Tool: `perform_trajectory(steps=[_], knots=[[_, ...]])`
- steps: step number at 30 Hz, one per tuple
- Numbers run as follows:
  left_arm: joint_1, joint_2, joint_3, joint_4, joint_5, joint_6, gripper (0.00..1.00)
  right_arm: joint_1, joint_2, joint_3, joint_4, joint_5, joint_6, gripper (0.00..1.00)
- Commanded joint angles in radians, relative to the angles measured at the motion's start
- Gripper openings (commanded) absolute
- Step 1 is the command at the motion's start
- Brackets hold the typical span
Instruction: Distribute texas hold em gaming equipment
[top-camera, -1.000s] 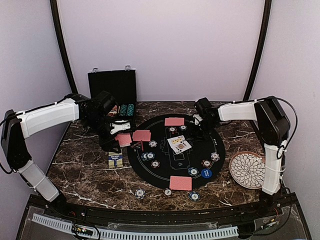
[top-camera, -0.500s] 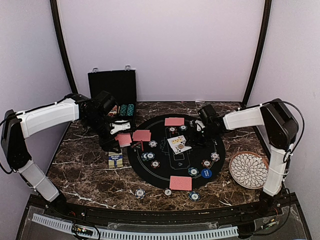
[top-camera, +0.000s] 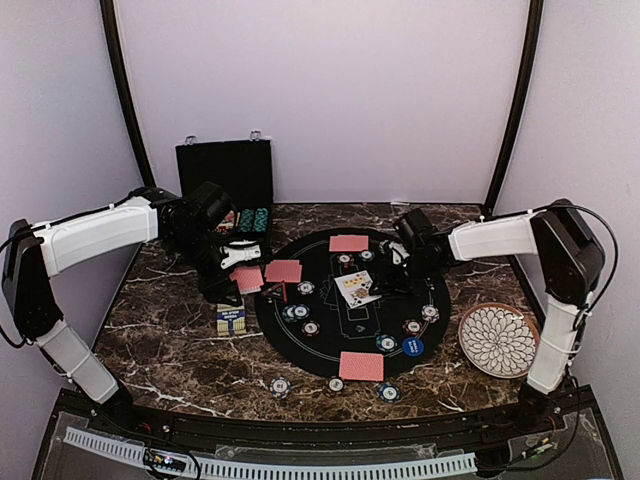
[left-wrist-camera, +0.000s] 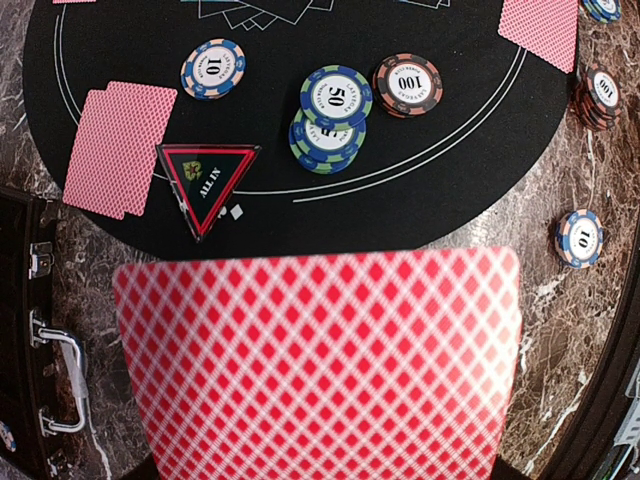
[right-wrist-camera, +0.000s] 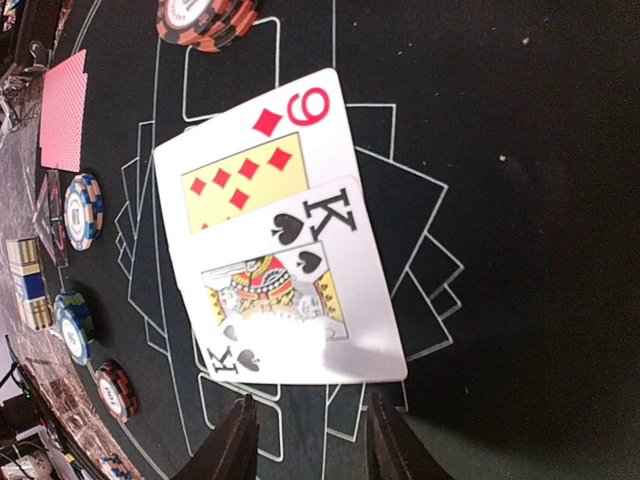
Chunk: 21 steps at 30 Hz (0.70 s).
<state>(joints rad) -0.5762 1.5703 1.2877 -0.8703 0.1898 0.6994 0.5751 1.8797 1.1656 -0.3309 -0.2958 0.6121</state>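
My left gripper (top-camera: 232, 268) hovers at the left rim of the black mat (top-camera: 340, 332), shut on a deck of red-backed cards (left-wrist-camera: 320, 360) that hides its fingers in the left wrist view. Beyond that deck lie a red triangle token (left-wrist-camera: 208, 185), stacked chips (left-wrist-camera: 333, 110) and two face-down cards (left-wrist-camera: 118, 148). My right gripper (right-wrist-camera: 310, 440) is open and low over the mat, with nothing between its fingers (right-wrist-camera: 232, 445). Just past its tips lie a face-up king of spades (right-wrist-camera: 290, 290) and a nine of diamonds (right-wrist-camera: 250, 150).
More face-down cards (top-camera: 361, 366) and chips (top-camera: 421, 320) sit around the mat, with a blue disc (top-camera: 413, 347). An open black case (top-camera: 225, 180) stands at the back left. A card box (top-camera: 231, 320) lies left of the mat, a white patterned plate (top-camera: 494, 340) to its right.
The right gripper has come toward the face-up cards, its jaws a little narrower. The left arm and its deck have not moved.
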Motion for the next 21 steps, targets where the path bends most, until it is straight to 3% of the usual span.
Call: perform_trajectory(steps=[1,6,11,18,21], knots=[[0.001,-0.034,0.007,-0.022,0.012,0.009,0.00,0.005,-0.093,0.046,-0.047,0.028,0.002,0.41],[0.002,-0.031,0.014,-0.022,0.018,0.008,0.00,0.028,-0.152,0.050,-0.005,-0.049,0.046,0.51],[0.001,-0.023,0.025,-0.018,0.024,0.000,0.00,0.125,-0.168,0.052,0.195,-0.199,0.191,0.67],[0.001,-0.021,0.042,-0.008,0.044,-0.018,0.00,0.254,-0.099,0.042,0.542,-0.307,0.428,0.70],[0.002,-0.021,0.044,-0.005,0.054,-0.027,0.00,0.288,-0.054,0.074,0.585,-0.316,0.464,0.70]])
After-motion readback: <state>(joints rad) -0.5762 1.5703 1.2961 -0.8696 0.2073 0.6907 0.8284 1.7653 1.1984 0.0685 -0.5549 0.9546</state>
